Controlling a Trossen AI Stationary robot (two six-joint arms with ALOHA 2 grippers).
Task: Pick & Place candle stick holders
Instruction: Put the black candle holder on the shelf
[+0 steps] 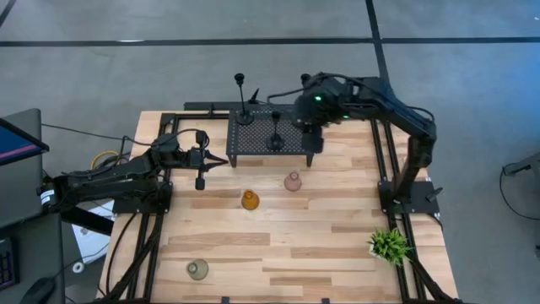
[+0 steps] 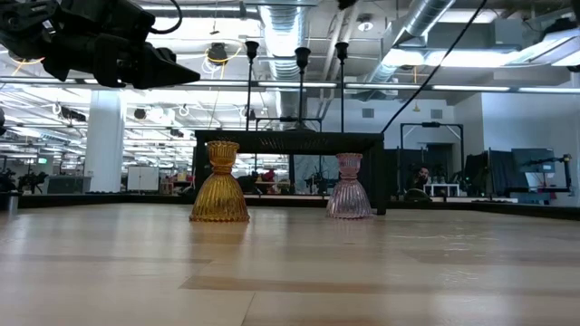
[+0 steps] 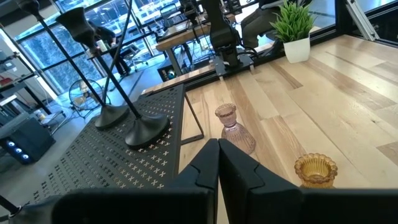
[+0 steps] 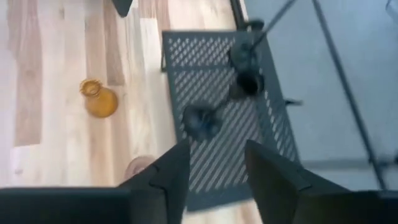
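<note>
I found three slim black holders (image 1: 242, 100) standing on the black perforated rack (image 1: 266, 135) at the far middle of the table (image 1: 337, 245), one at its far left corner, another nearer its centre; the third black holder (image 1: 201, 173) stood on the far right part of the rack, beside the right gripper. The left gripper's fingers were pressed together on nothing, tips pointing right toward the rack. The pink holder (image 1: 292, 181) and amber holder (image 1: 250, 200) sat in front of the rack, slightly apart; the grey-green holder (image 1: 197, 269) stood well apart at the near left. My right gripper (image 4: 214, 171) hovered over the rack's right part with its fingers spread and empty, which I judged suited to descending on a stem. A potted plant (image 1: 389, 245) stood near right, clear of the work.
</note>
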